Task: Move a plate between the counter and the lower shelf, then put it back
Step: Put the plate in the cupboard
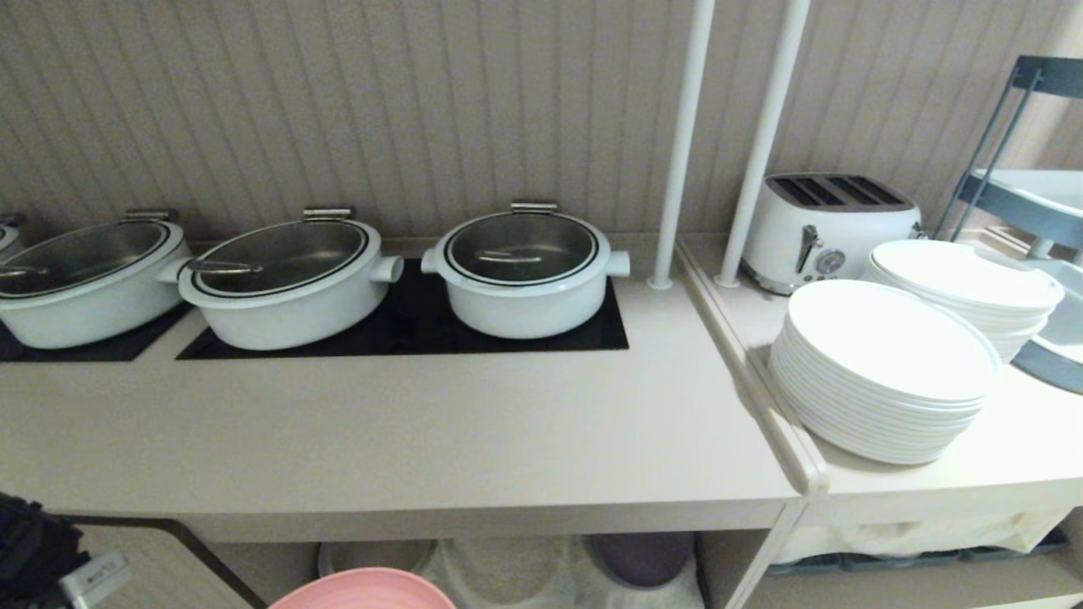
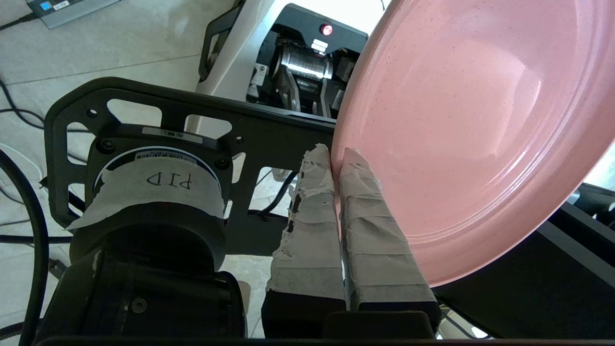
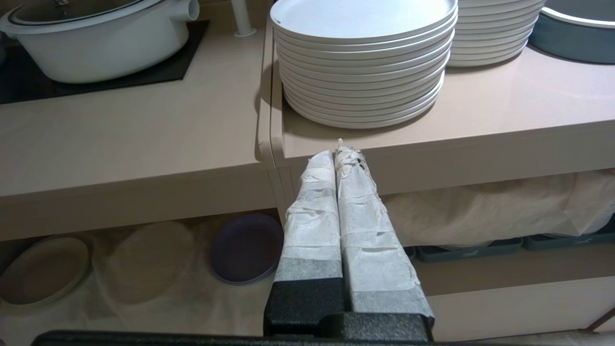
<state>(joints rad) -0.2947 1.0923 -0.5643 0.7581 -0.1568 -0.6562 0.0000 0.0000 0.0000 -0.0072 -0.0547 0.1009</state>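
My left gripper (image 2: pixel 336 156) is shut on the rim of the pink plate (image 2: pixel 475 129), which it holds tilted in the air in front of the counter. The plate's far edge (image 1: pixel 364 589) shows at the bottom of the head view, below the counter (image 1: pixel 406 431) front edge. The lower shelf (image 3: pixel 158 293), lined with white cloth, lies under the counter. My right gripper (image 3: pixel 338 150) is shut and empty, parked in front of the joint between the counter and the adjoining top.
Three white lidded pots (image 1: pixel 526 266) stand on black panels at the counter's back. Two stacks of white plates (image 1: pixel 884 368) and a toaster (image 1: pixel 825 224) sit on the adjoining top. On the shelf lie a purple plate (image 3: pixel 246 247) and a beige plate (image 3: pixel 41 269). Two white poles (image 1: pixel 681 144) rise at the joint.
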